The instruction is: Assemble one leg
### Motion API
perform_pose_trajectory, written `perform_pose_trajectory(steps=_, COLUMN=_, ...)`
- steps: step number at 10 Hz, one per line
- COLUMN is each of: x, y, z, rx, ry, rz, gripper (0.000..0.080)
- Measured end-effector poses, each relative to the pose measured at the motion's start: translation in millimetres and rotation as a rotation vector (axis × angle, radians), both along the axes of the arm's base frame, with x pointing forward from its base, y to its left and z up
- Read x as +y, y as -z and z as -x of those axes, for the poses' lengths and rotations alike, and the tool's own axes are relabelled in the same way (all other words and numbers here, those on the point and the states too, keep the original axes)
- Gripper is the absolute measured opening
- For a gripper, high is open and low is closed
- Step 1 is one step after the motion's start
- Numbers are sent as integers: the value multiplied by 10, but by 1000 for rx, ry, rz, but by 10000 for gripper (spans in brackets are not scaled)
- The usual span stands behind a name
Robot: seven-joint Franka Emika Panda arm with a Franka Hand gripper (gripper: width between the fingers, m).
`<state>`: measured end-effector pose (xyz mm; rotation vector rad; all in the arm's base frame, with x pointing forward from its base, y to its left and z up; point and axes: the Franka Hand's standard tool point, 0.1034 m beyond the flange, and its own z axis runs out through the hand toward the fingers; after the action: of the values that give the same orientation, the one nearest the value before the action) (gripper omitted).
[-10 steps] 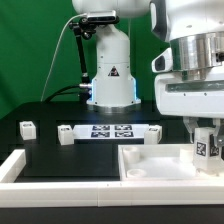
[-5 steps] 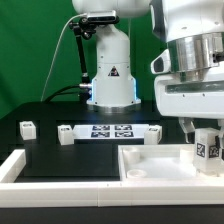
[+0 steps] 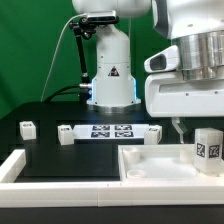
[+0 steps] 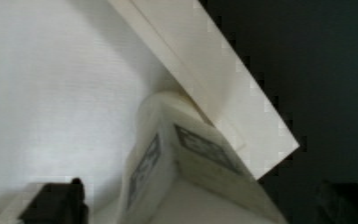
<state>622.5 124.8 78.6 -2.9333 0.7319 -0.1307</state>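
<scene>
Gripper gapes wide; leg (image 3: 207, 143) stands upright.

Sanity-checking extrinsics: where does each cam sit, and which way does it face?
Exterior view: off the arm, low, across the table from the arm base and facing it; shows the base and the wrist above the leg.
Wrist view: on the wrist, looking down past the gripper at the leg; of the robot only the dark fingertips show.
Shared: the leg, the flat white piece under it, the table.
</scene>
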Motion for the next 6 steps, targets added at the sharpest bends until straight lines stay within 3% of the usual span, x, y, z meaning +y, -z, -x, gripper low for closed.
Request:
perform_pose_trajectory(steps=2, x=-6, y=8, z=-23, rx=-20, ry=-255, rz=61, gripper=649)
perform_pose_trajectory(steps=6, x=-32, y=55, z=21, rx=-34, ry=-599, rz=116, gripper=649)
